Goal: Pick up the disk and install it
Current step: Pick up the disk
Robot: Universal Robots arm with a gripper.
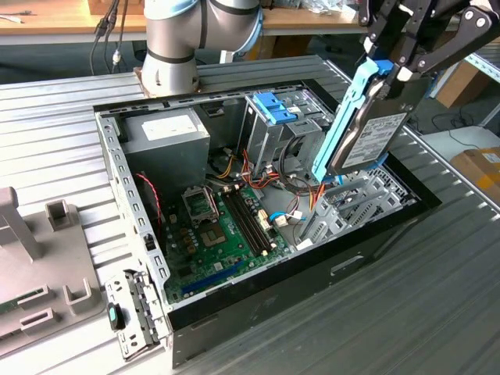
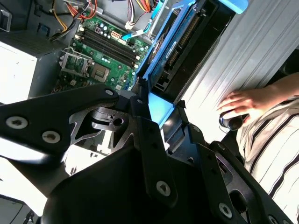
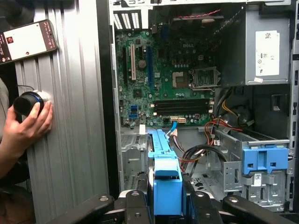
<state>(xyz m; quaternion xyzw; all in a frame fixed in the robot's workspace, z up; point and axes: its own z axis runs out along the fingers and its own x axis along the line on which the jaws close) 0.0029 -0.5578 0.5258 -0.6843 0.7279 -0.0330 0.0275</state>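
On the bench [image 1: 437, 312] the open computer case [image 1: 328, 269] holds a green motherboard [image 1: 226, 230], with the grey power supply [image 1: 168, 133] at its far end. Over the case, toward the exterior view's right, the claw [image 1: 393, 72] is clamped on the disk [image 1: 371, 137], which hangs tilted on edge.

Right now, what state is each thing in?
disk: held over the case, tilted on edge.
hand: shut on the disk.
case: on its side, open, motherboard exposed.
phone: screen lit.
person's hand: resting on a black knob.
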